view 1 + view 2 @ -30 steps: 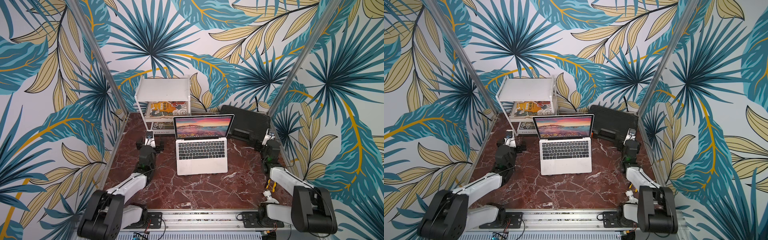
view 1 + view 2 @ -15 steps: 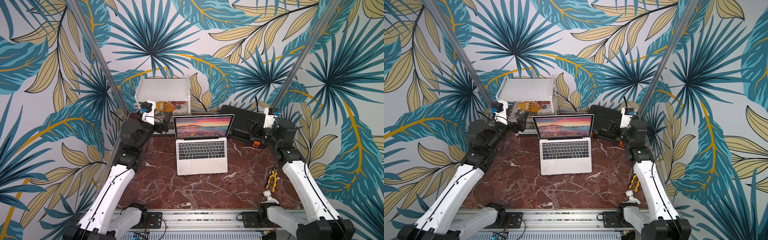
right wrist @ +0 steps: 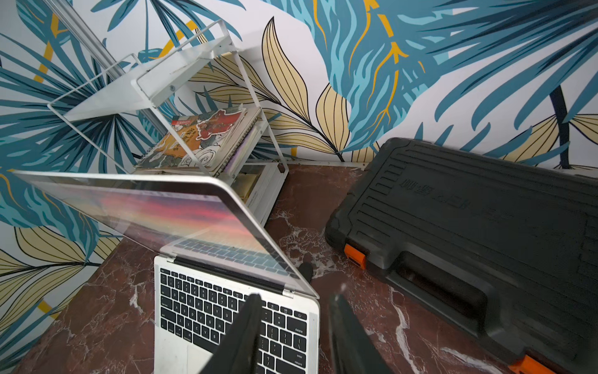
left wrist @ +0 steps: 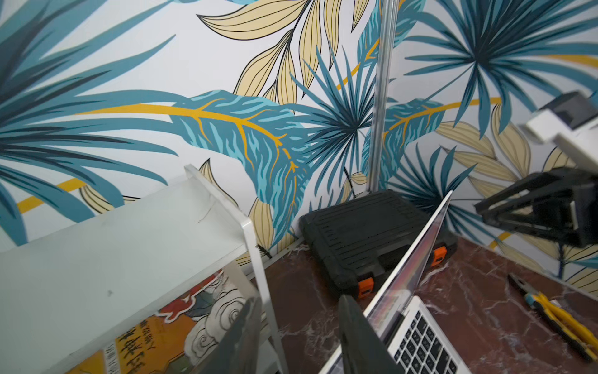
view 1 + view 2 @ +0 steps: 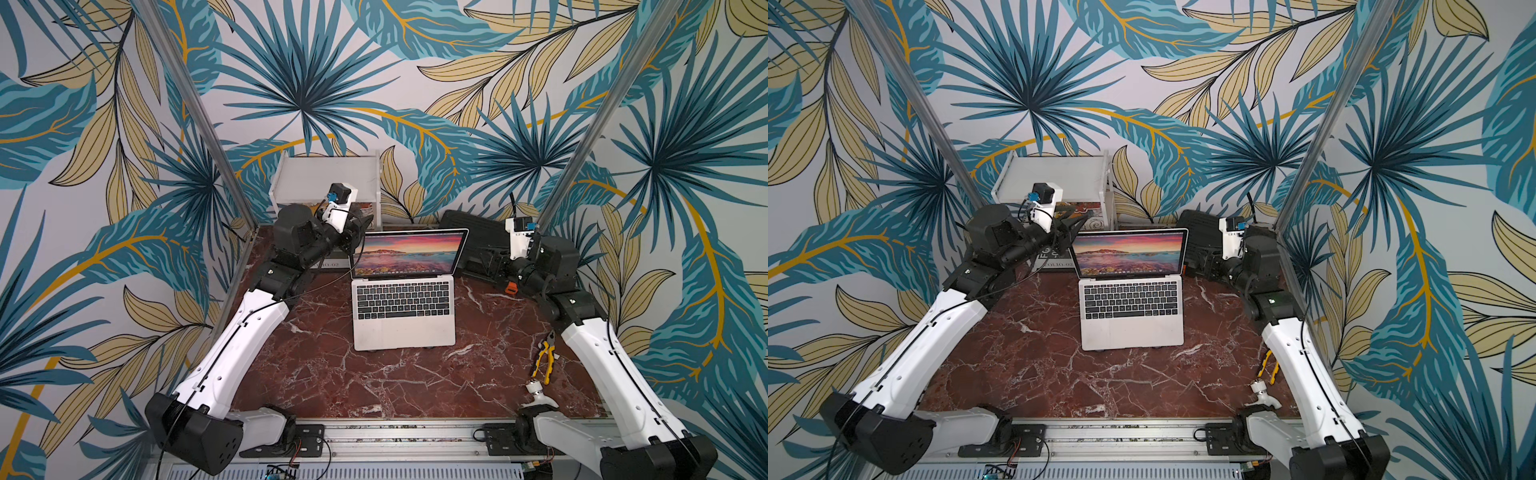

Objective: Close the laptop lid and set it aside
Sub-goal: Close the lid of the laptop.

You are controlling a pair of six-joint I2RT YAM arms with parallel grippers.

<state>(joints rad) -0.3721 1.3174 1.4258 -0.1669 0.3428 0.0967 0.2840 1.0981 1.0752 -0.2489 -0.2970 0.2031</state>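
The laptop (image 5: 402, 320) lies open in the middle of the red marble table (image 5: 374, 382), its keyboard toward the front. The laptop lid (image 5: 409, 253) stands up, showing a sunset seascape. My left gripper (image 5: 362, 224) hovers at the lid's upper left corner. In the left wrist view its jaws (image 4: 299, 327) stand partly open and empty, one finger close beside the lid's edge (image 4: 417, 255). My right gripper (image 5: 482, 259) hangs just right of the lid, in front of the black case. In the right wrist view it (image 3: 296, 323) is open and empty above the keyboard's back right corner.
A white shelf unit (image 5: 328, 178) holding books (image 3: 207, 139) stands behind the laptop at the back left. A black case with orange latches (image 5: 473, 237) lies at the back right. Yellow pliers (image 5: 544, 359) and a small white fitting (image 5: 538, 395) lie near the right arm.
Both arms rose from low beside the laptop and reached back to either side of the lid. Both pairs of jaws have narrowed.
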